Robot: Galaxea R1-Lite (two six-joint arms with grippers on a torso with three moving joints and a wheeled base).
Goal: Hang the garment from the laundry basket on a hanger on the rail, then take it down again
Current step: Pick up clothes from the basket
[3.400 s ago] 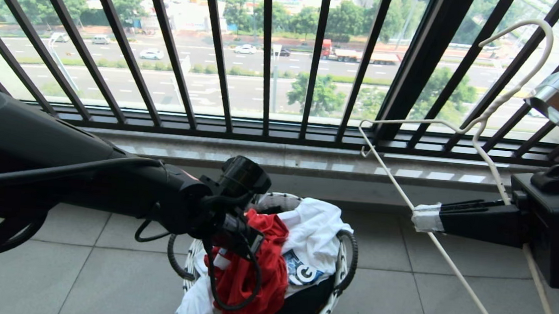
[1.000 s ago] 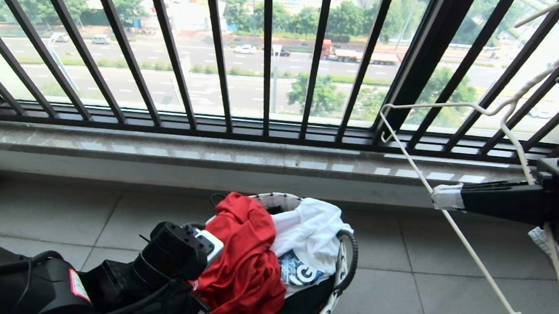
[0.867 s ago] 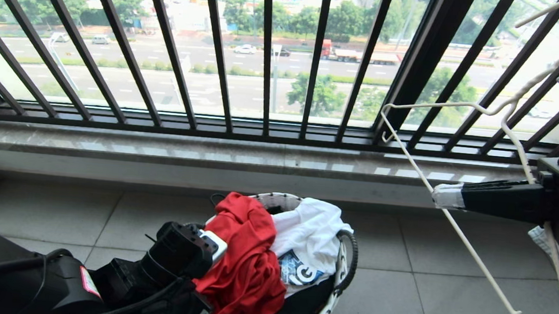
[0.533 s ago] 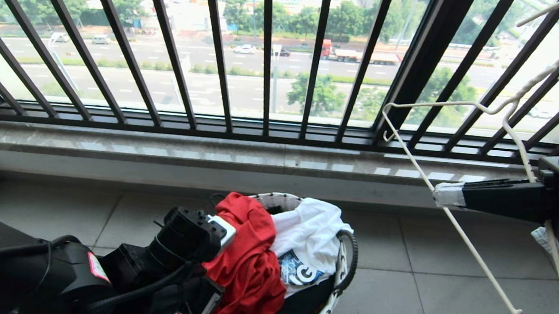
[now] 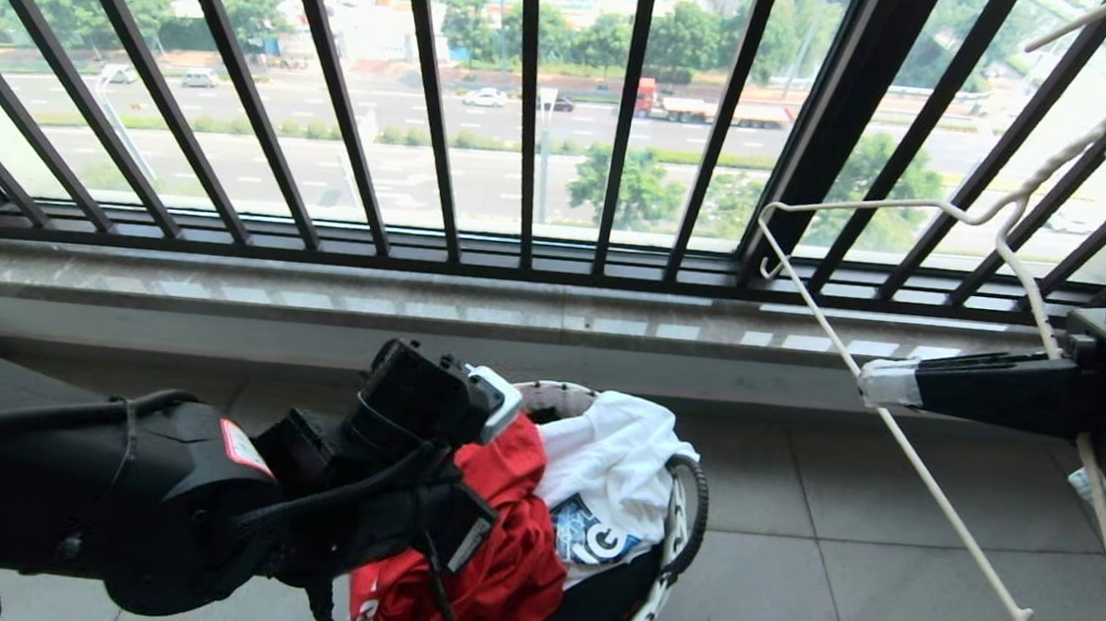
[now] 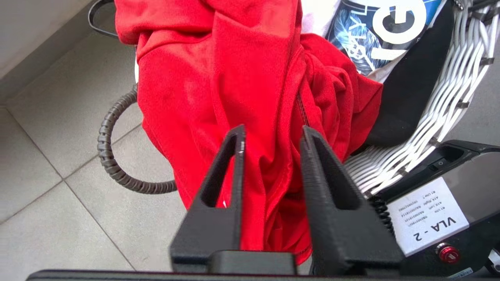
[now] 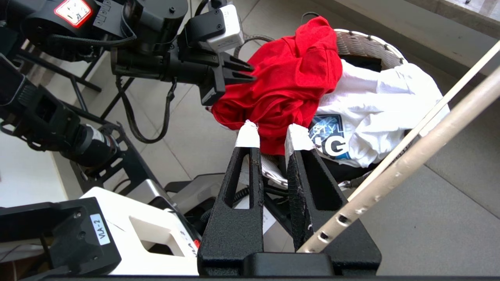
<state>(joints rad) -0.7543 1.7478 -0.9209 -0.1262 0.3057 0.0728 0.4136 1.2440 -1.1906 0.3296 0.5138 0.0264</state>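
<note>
Left gripper, jaws part-open astride the shirt at the basket's nine o'clock: we close on one fold only; right gripper, jaws nipped on the hanger, waits.

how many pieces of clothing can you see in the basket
3 visible: the bright red T-shirt on the round white woven basket's left side, a white printed T-shirt to its right, and a black garment beneath; more may be hidden underneath.
</note>
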